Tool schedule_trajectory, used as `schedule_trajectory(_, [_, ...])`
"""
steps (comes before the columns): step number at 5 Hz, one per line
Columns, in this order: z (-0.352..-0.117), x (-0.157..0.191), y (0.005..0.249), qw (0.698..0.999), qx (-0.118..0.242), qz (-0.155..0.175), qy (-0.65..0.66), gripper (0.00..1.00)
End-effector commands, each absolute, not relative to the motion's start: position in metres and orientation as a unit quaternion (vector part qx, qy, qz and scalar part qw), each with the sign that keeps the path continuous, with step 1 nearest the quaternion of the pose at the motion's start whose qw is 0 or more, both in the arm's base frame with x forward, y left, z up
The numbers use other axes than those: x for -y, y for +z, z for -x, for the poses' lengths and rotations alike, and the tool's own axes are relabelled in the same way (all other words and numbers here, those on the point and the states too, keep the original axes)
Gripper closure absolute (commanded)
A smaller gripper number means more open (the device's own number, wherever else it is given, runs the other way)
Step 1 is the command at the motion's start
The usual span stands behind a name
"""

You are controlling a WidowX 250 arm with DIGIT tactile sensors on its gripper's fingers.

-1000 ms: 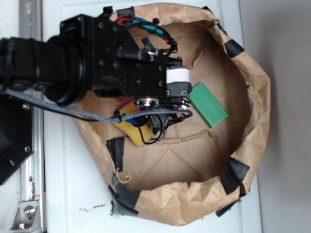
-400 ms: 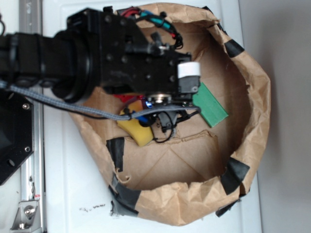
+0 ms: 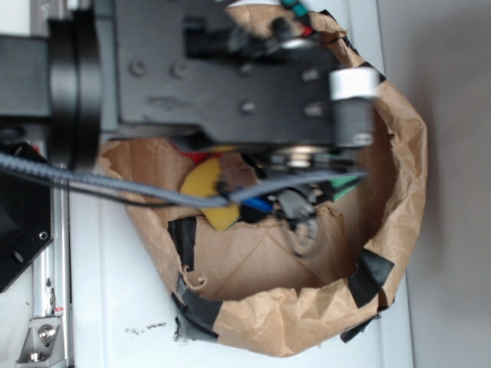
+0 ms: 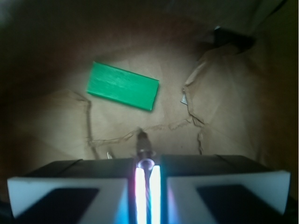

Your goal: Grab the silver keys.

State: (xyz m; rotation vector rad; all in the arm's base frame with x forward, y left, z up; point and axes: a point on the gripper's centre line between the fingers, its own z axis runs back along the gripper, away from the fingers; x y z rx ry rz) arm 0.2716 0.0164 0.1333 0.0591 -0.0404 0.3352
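One green block lies at our left on the brown paper lining the basin. Right of it, at the middle, our gripper has its jaws clenched on the keys, which poke out just past the tips. In the exterior view a yellow sponge peeks under our arm.

Arm over paper bag, bag on tabletop.
Exterior view: arm reaches from left, covers far half of bag. Sponge wedge inside bag, left of centre, partly under arm. Wrist view: block on bag floor, far-left of gripper; keys just beyond its tips.
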Motion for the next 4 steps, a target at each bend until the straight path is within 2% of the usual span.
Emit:
schedule_trajectory(1, [-0.284, -0.028, 0.210, 0.984, 0.040, -0.010, 0.174, 1.00])
schedule_trajectory(3, [-0.261, -0.038, 0.199, 0.988, 0.070, -0.025, 0.138, 1.00])
schedule_trajectory(4, [-0.251, -0.046, 0.195, 0.989, 0.084, -0.023, 0.123, 1.00])
